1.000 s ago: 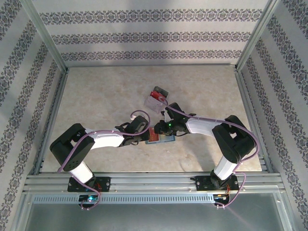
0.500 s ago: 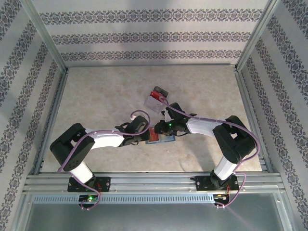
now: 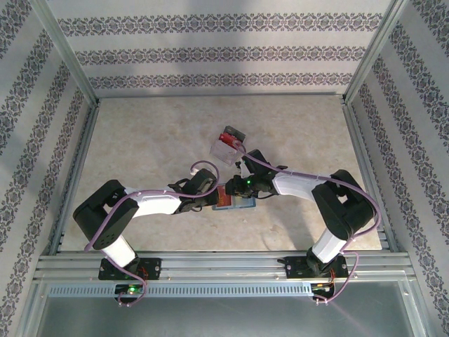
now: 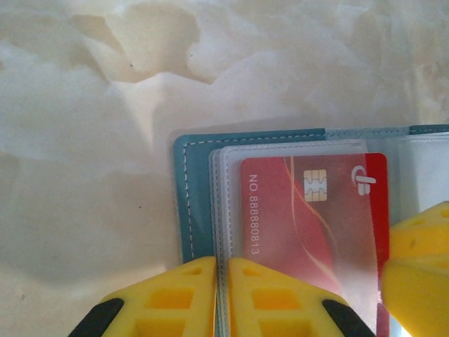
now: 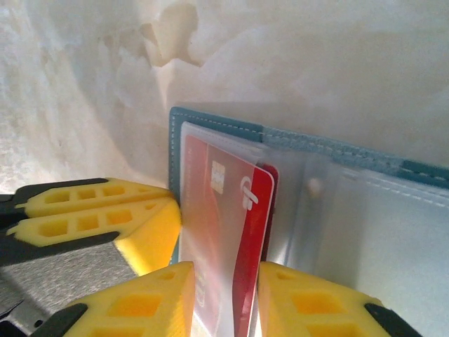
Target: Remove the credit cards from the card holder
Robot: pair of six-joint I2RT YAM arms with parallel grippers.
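Note:
The teal-blue card holder lies open on the table between both arms, with its clear sleeves showing. A red credit card with a gold chip sits partly out of a sleeve, and a darker red card edge shows behind it. My left gripper is shut on the near edge of the card holder's sleeves, and in the top view this left gripper is at the holder's left side. My right gripper is part open around the red credit card, one yellow finger on each side, and the right gripper meets the holder from the right.
A clear plastic box with red and dark contents stands just beyond the grippers. The pale marbled tabletop is bounded by a metal frame and patterned walls. The left gripper's fingers lie close beside the right gripper's.

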